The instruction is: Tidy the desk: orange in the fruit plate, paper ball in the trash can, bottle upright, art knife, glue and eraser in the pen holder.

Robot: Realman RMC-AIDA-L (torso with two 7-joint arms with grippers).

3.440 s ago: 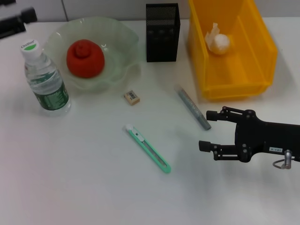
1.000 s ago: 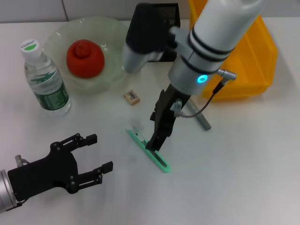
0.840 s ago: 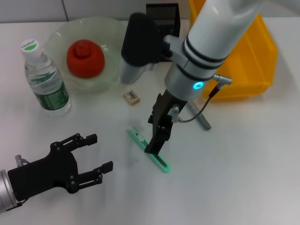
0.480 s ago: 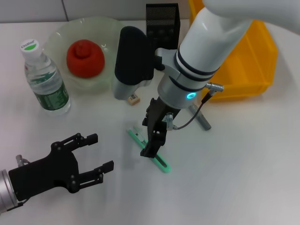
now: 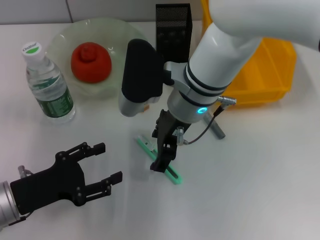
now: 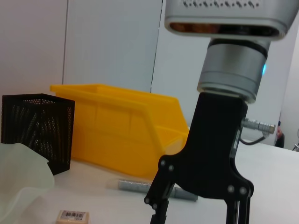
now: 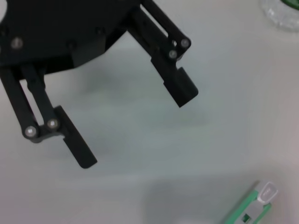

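Down over the white desk point(image 5: 260, 185), my right gripper point(image 5: 161, 150) stands upright on the slim green plastic art knife point(image 5: 170, 171), fingers spread open around its middle. My left gripper point(image 5: 100, 162), black, hangs spread wide just above the desk, near the knife. The small tan eraser point(image 6: 72, 215) lies beside the pale glass fruit plate point(image 5: 122, 42).

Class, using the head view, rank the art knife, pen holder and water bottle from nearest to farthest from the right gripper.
1. Art knife: directly under the right gripper.
2. Pen holder: at the far edge, beside the yellow bin.
3. Water bottle: far on the robot's left.
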